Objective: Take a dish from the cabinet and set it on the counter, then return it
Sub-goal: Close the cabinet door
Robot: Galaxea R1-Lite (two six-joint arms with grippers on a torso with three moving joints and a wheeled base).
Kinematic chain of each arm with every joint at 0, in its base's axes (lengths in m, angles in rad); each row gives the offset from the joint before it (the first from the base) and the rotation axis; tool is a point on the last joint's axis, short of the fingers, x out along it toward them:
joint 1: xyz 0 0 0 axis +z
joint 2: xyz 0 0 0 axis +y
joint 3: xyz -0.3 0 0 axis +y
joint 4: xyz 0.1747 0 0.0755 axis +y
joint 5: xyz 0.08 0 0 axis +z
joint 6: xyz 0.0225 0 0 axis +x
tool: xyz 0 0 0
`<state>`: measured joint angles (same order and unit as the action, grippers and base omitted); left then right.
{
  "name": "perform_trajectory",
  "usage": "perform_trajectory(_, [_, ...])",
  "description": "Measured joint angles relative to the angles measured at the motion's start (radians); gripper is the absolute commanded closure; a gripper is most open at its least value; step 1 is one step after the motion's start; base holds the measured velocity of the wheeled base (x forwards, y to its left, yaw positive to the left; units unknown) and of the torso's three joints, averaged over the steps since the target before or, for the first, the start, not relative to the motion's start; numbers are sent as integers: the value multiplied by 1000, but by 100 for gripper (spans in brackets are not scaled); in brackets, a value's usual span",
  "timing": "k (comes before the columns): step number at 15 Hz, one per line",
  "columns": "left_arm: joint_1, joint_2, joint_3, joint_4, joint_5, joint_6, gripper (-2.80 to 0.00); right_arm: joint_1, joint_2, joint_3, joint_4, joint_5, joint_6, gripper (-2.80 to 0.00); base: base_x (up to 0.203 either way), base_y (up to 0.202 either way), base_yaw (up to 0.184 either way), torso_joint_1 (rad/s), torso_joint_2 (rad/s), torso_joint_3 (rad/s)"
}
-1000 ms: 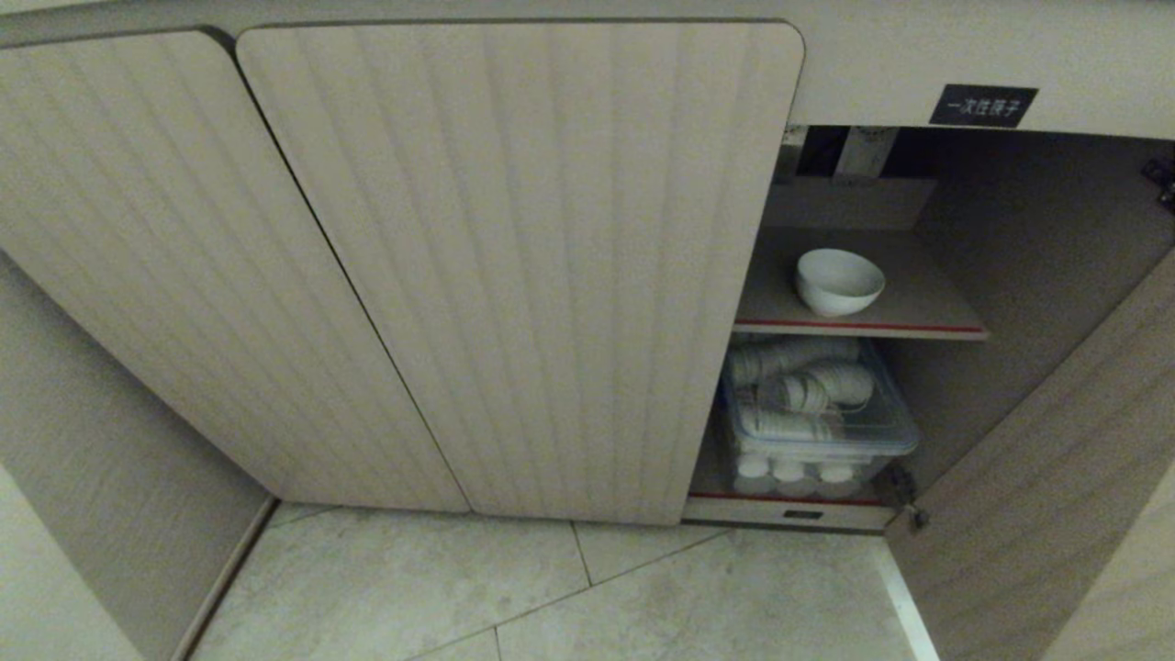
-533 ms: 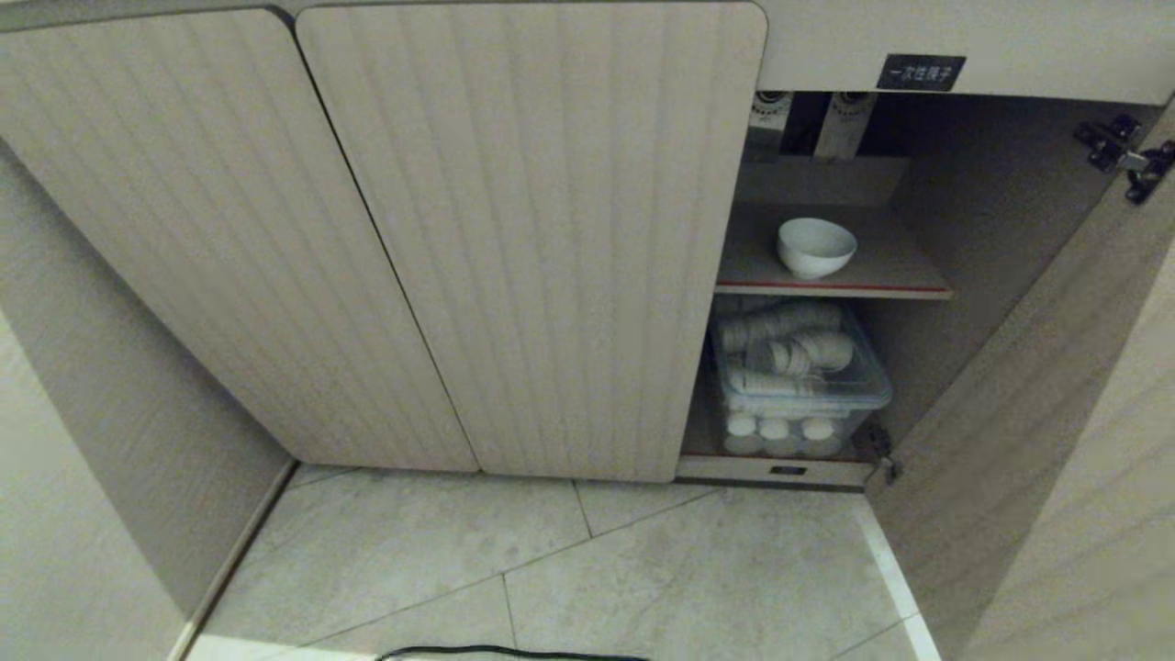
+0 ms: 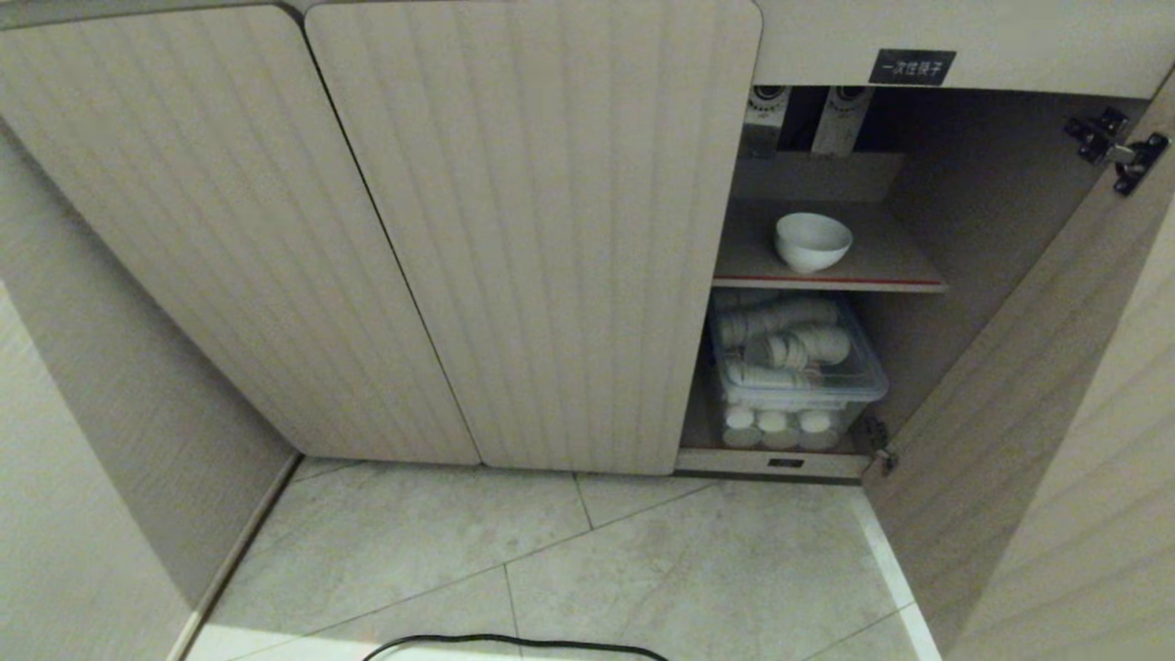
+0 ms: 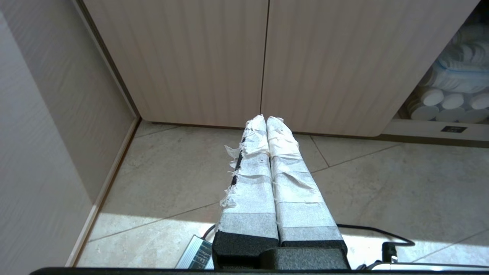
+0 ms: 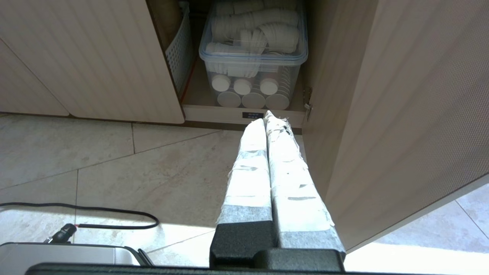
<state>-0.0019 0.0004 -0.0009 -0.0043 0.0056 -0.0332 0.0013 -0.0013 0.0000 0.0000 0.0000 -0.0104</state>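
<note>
Pale floor tiles (image 3: 643, 569) lie nearest; low above them both parked grippers, left (image 4: 266, 119) and right (image 5: 267, 115), have jaws pressed together, holding nothing. Beyond, the cabinet (image 3: 532, 229) stands open at its right, giving reach to the bowl (image 3: 812, 241) near the shelf's (image 3: 881, 266) front edge.

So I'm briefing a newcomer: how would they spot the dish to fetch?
Look in the beige ribbed cabinet, where its right door stands open. On the grey upper shelf sits a small glossy white bowl, alone, unlike the ribbed paper cups boxed below.
</note>
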Motion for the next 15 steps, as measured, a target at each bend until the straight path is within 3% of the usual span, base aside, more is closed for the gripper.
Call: perform_trajectory(15, [0,0,0,-1,-2,-1,0,0,0,0,0,0,0,0,0,0,0,0,0,0])
